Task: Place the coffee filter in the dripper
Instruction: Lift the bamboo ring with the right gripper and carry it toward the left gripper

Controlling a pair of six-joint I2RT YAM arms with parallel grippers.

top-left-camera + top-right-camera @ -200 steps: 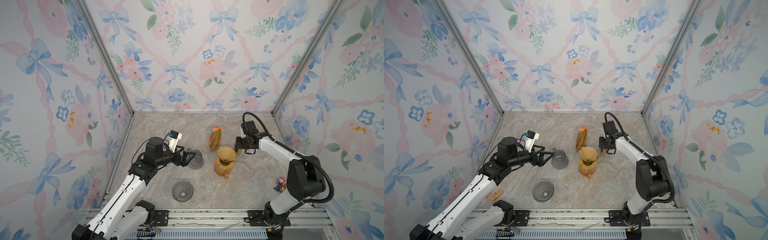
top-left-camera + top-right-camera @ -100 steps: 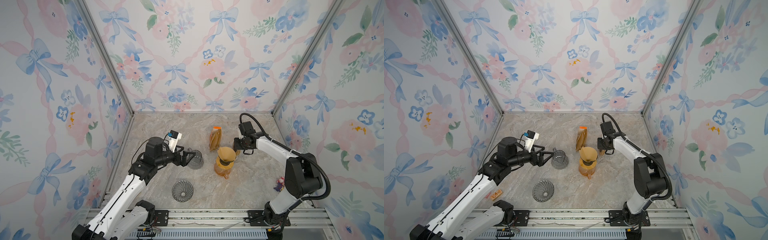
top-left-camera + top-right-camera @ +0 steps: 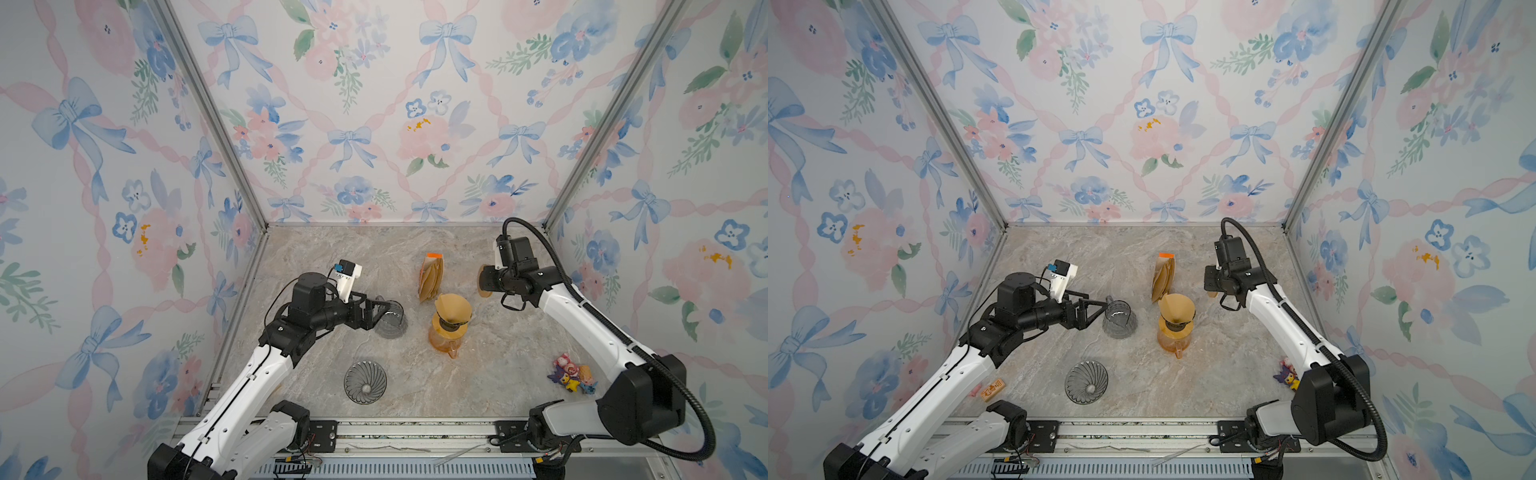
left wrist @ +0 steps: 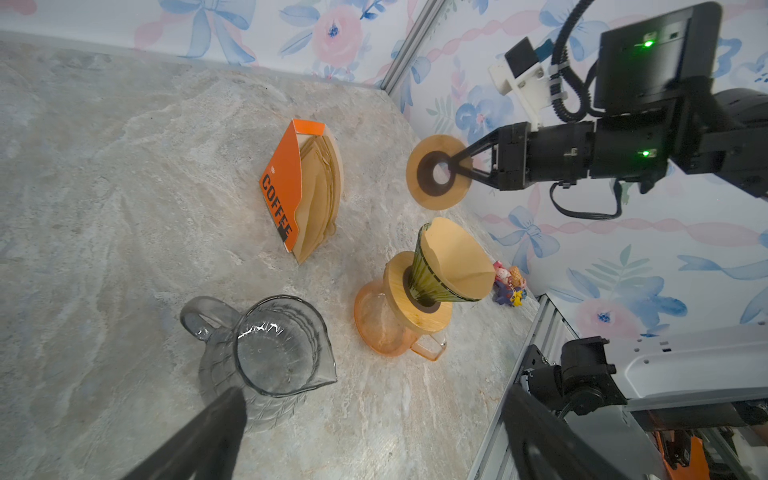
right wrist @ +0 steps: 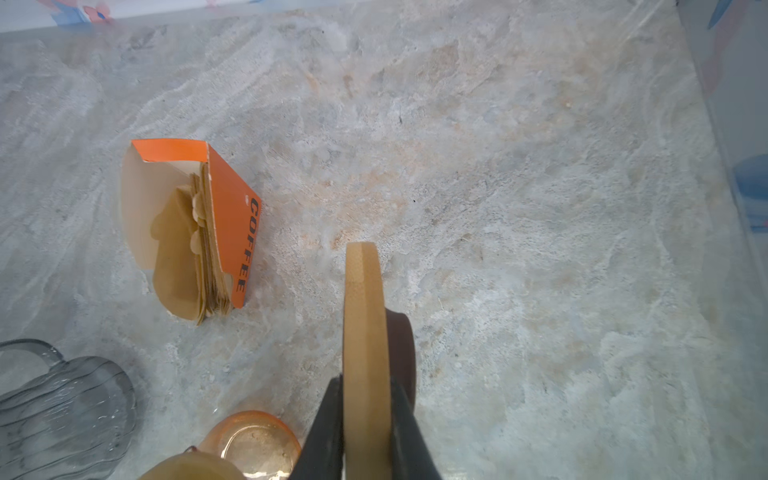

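A brown paper coffee filter (image 3: 453,307) (image 4: 457,257) sits open in a green dripper (image 4: 432,282), which stands on a wooden collar on an orange carafe (image 3: 444,343) (image 3: 1174,340). A second, grey dripper (image 3: 365,382) (image 3: 1086,382) lies empty near the front. My right gripper (image 5: 365,386) (image 3: 484,282) is shut on a wooden ring (image 5: 363,332) (image 4: 438,172), held on edge above the table behind the orange carafe. My left gripper (image 4: 374,399) (image 3: 376,311) is open and holds nothing, close to a clear glass carafe (image 4: 270,353) (image 3: 390,322).
An orange filter box (image 3: 431,276) (image 5: 199,228) with several folded filters stands behind the orange carafe. Small toy figures (image 3: 571,376) lie at the right wall. A small orange block (image 3: 992,389) lies at the front left. Walls close in three sides.
My right gripper has closed tighter on the wooden ring and its wrist has drawn back a little. The left arm has not moved.
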